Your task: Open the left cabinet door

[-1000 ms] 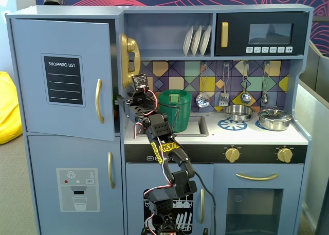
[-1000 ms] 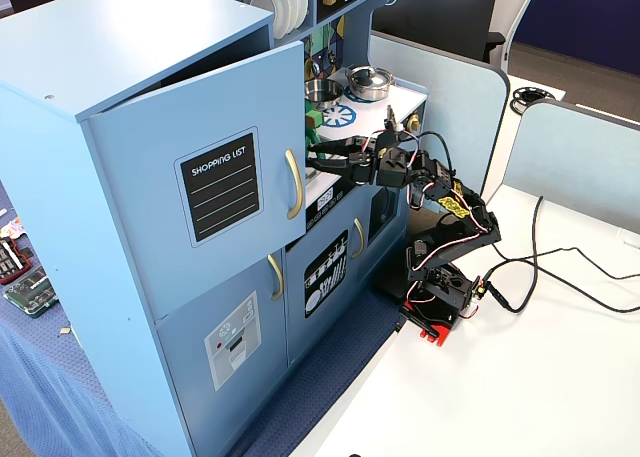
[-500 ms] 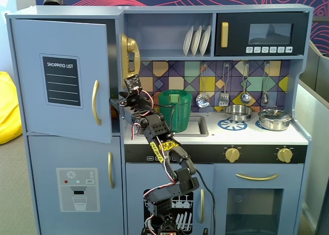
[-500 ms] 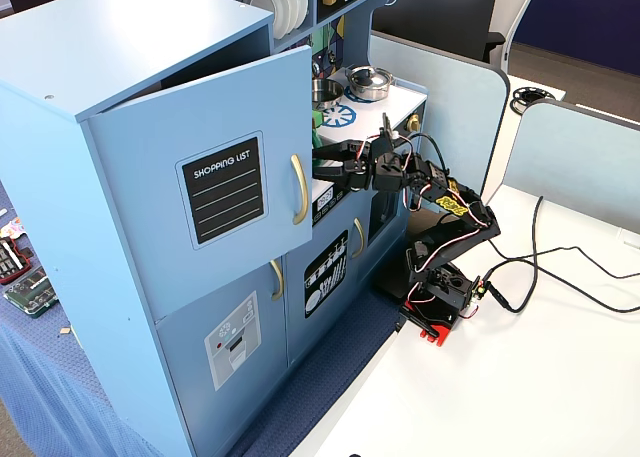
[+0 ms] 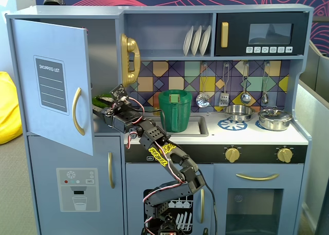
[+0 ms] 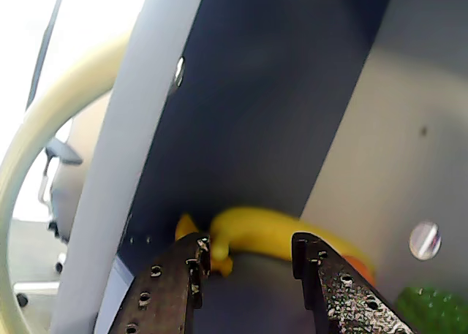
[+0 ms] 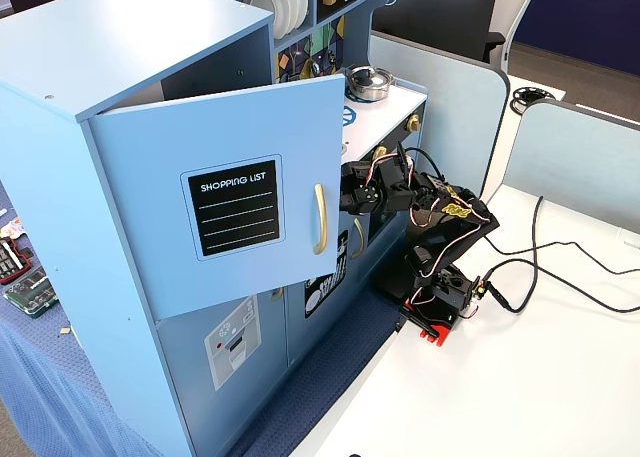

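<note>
The left cabinet door (image 5: 51,83) is standing partly open on the toy kitchen (image 5: 216,142), swung out on its hinge at the cabinet's outer edge, with its "SHOPPING LIST" panel (image 7: 238,206) and curved gold handle (image 7: 319,219) facing away from the cabinet. The arm (image 5: 164,158) is reaching up from its base on the white table (image 7: 520,377) and stretching toward the gap behind the door's free edge.

The pincer (image 6: 248,250) is pointing into the opened compartment, its two black fingers (image 6: 172,279) spread apart and holding nothing. In the wrist view the door's pale edge is running just to the left of the fingers, and the gold handle is curving beyond it at the far left. Straight ahead of the fingertips, a yellow banana-shaped toy (image 6: 270,232) is lying on the compartment floor, with something green (image 6: 431,312) showing at the lower right corner.

In a fixed view the pincer (image 5: 98,110) is sitting just right of the door's free edge, level with the handle's upper part; whether it is touching the door's back cannot be told. The lower door with the dispenser graphic (image 5: 77,190) is lying shut beneath it.
</note>
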`<state>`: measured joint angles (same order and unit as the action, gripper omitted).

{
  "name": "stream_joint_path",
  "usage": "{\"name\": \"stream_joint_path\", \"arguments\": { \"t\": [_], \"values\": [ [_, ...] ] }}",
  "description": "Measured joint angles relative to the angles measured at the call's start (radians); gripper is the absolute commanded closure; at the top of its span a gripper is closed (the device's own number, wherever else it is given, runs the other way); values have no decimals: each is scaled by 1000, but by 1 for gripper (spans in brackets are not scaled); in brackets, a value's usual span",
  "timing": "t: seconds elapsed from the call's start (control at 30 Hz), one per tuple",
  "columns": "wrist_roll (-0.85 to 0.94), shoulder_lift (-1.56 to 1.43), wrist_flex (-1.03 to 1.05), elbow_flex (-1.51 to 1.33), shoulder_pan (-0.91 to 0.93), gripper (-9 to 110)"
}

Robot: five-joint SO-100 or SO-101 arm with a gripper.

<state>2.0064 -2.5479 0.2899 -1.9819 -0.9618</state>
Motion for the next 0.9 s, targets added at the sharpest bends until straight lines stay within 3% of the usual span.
{"name": "stream_joint_path", "arguments": {
  "t": [0.3, 0.9],
  "values": [
    [28, 2, -23, -32, -37, 97],
    [-431, -40, 609, -28, 505, 98]
  ]
}}
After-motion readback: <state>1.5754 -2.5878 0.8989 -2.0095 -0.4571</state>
